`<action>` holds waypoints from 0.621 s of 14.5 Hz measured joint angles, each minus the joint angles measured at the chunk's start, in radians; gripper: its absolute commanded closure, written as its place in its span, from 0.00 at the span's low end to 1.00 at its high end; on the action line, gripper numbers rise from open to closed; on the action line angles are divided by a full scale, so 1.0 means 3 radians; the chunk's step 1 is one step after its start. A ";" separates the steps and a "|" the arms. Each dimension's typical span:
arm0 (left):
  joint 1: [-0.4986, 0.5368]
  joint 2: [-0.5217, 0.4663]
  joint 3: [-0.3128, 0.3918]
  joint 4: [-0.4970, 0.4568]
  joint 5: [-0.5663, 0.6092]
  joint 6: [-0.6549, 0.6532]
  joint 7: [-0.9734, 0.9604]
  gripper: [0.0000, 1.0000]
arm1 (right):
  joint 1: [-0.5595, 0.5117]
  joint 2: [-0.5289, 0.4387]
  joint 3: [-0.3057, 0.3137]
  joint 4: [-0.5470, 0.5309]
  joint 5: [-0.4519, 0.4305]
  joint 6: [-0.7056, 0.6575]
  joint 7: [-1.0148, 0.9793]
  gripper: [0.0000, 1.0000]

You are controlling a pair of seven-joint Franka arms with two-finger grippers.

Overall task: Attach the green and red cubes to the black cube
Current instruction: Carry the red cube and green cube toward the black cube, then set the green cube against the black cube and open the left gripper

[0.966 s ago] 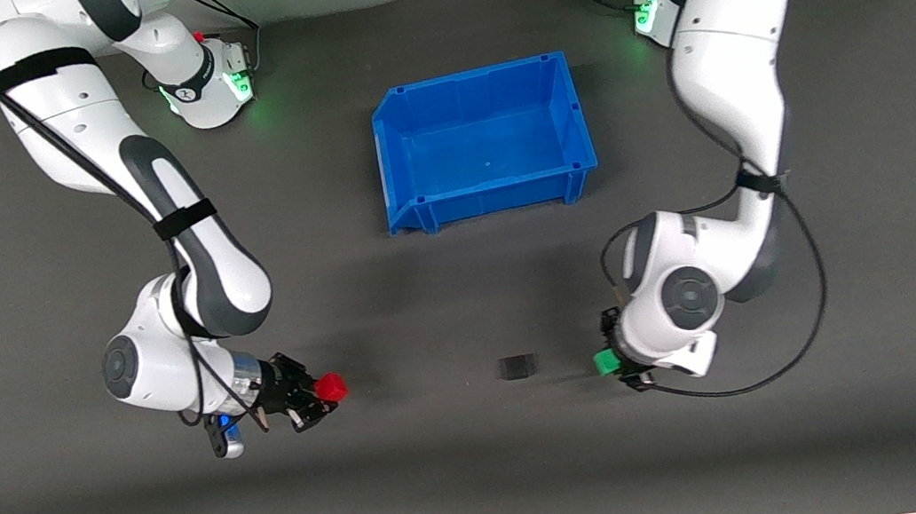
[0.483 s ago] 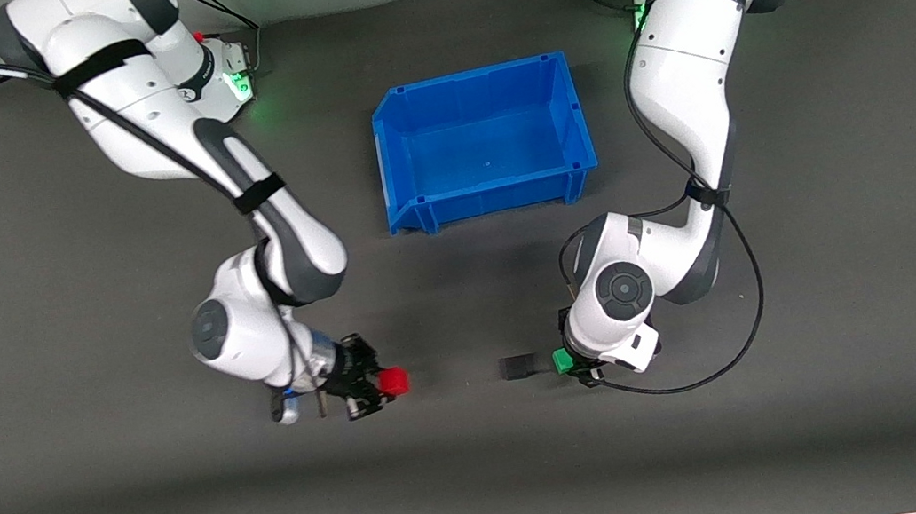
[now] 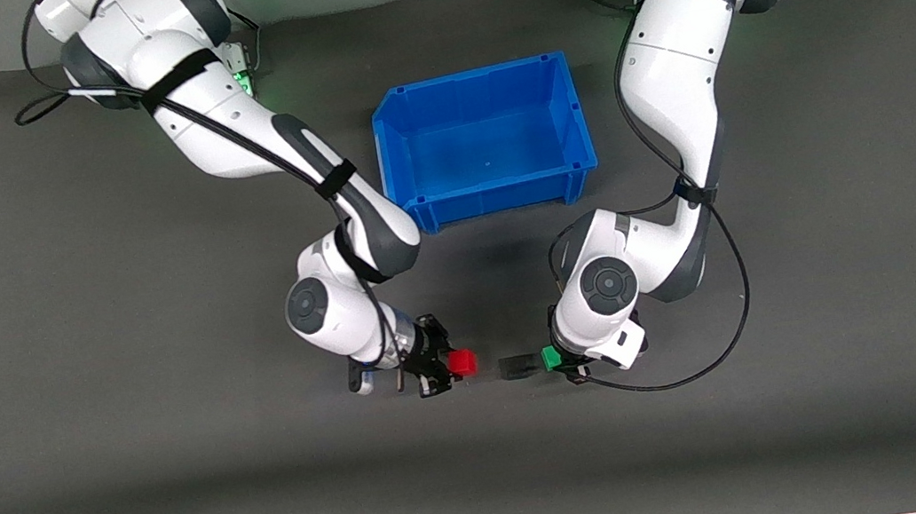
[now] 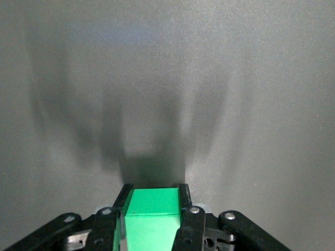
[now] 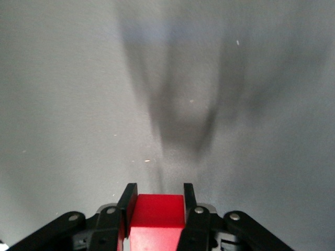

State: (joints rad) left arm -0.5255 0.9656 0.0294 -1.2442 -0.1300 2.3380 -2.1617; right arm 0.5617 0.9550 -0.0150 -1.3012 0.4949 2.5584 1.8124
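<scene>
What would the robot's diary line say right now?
left gripper: shut on green cube, beside black cube | right gripper: shut on red cube, small gap to black cube

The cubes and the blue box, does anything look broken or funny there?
Nothing stands out. The black cube sits flat on the mat. The left gripper is shut on the green cube, right up against it; the right gripper is shut on the red cube, a gap away. The blue bin stands upright.
</scene>
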 measured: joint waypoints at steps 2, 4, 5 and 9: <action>-0.0022 0.0025 0.0000 0.0000 0.0000 0.0046 -0.0014 1.00 | 0.0030 0.0144 -0.0002 0.0179 -0.0109 0.0002 0.0212 1.00; -0.0046 0.0041 0.0000 0.0000 0.0000 0.0106 -0.0044 1.00 | 0.0047 0.0284 -0.0002 0.0359 -0.0300 0.0002 0.0439 1.00; -0.0056 0.0043 0.0000 0.0001 0.0000 0.0122 -0.0059 1.00 | 0.0055 0.0347 -0.0002 0.0432 -0.0389 0.0002 0.0535 1.00; -0.0099 0.0045 -0.0001 0.0001 0.0000 0.0151 -0.0113 1.00 | 0.0179 0.0491 -0.0005 0.0600 -0.0491 0.0002 0.0807 1.00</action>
State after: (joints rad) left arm -0.5552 0.9791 0.0292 -1.2439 -0.1301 2.3833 -2.1956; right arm 0.6154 1.1024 -0.0166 -1.1211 0.3476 2.5591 2.0544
